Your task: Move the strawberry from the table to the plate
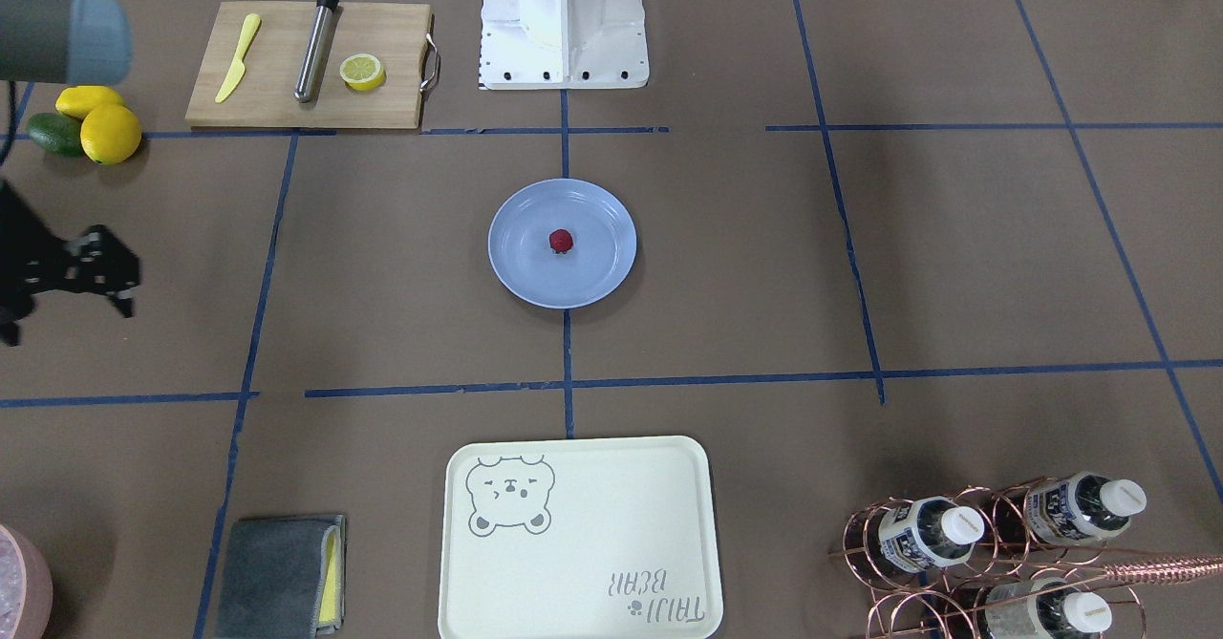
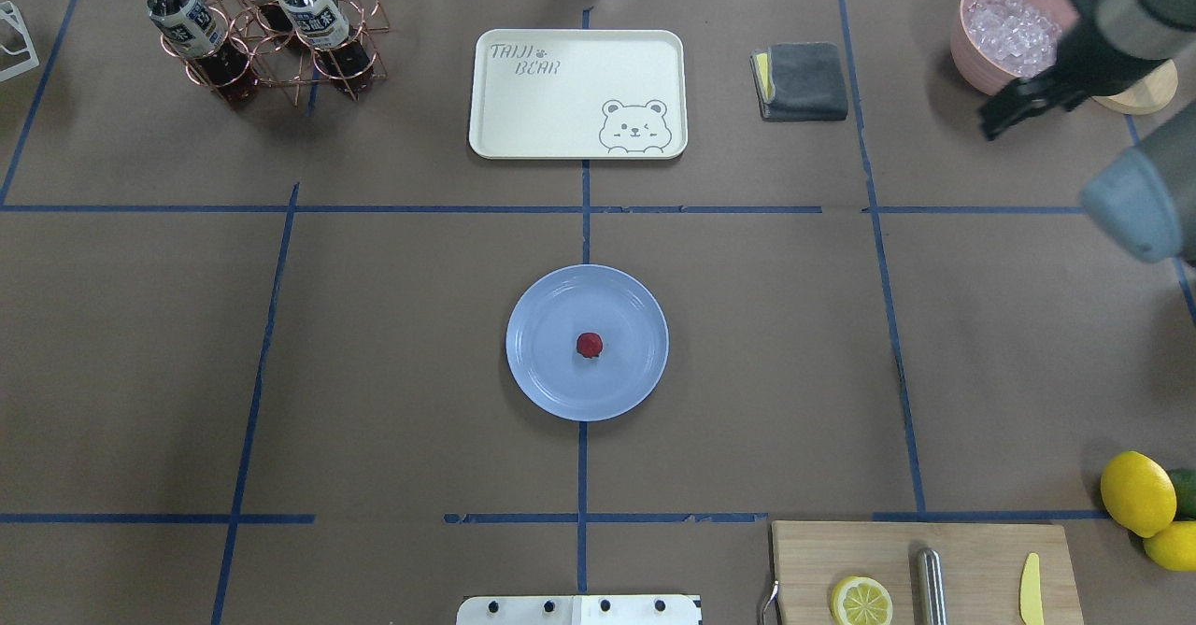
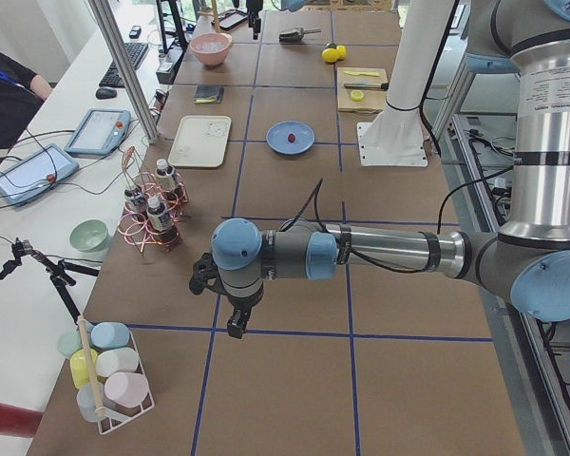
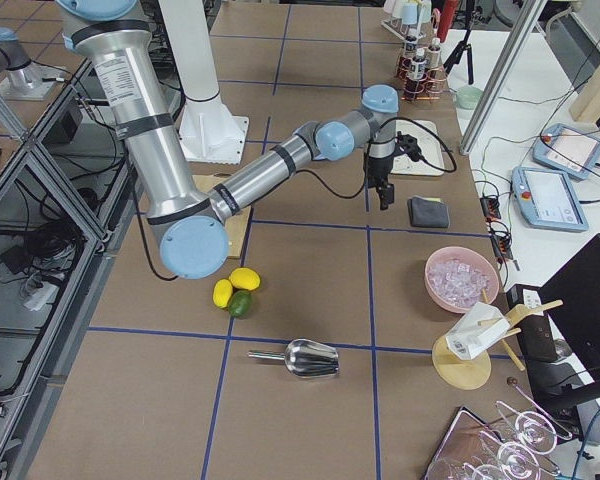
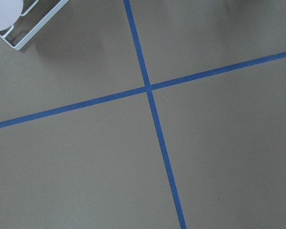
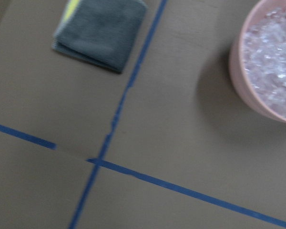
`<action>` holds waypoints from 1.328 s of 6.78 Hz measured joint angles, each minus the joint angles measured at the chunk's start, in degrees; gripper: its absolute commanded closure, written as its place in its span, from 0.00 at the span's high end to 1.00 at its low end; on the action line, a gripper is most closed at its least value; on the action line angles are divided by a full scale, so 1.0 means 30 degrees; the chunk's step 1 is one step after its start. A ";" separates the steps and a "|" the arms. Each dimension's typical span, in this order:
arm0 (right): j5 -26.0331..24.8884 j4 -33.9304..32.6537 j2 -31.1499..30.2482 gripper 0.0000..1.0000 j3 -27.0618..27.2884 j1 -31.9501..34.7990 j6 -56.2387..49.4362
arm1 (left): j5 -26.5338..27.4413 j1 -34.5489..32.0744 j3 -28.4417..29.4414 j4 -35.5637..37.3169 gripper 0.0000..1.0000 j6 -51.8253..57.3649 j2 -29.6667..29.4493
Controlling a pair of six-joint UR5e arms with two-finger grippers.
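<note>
Berry loc.: strawberry (image 2: pixel 589 345) is sitting inside the plate (image 2: pixel 547 387), near its centre, not on the table (image 2: pixel 374 345).
Task status: judging as done, since the berry is resting on the plate w/ nothing touching it.
Right claw: right gripper (image 2: pixel 1004 116) is hanging well apart from the plate, beside the pink ice bowl (image 2: pixel 976 50) and near the grey cloth (image 2: pixel 804 78). Not carrying the berry. Finger gap is fully open.
Left claw: left gripper (image 3: pixel 233 323) is showing in the side view only, over bare table far from the plate. Opening: fully open.
Step in hand: clearing away, by my reading. Doing it well means keeping the arm high and routing it clear of the ice bowl and cloth, w/o sweeping back over the plate.
Berry axis: roundish and too small to read. Long axis and tip direction are not determinable.
</note>
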 measured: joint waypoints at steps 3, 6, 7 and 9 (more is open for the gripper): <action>-0.0238 0.0397 -0.4965 1.00 -0.0798 0.5048 -0.5386 | 0.0053 -0.0001 0.0180 0.0048 1.00 -0.0001 0.0278; 0.1658 0.1130 -0.7525 1.00 -0.1433 0.7579 -0.6046 | -0.0022 -0.0059 0.0080 0.0024 1.00 0.0025 0.0444; 0.2516 0.2062 -0.8363 1.00 -0.1519 0.7924 -0.6114 | -0.0026 -0.0071 0.0011 0.0037 1.00 0.0028 0.0453; 0.3112 0.3009 -0.8923 1.00 -0.1648 0.8093 -0.6070 | -0.0019 -0.0072 0.0005 0.0031 1.00 0.0029 0.0449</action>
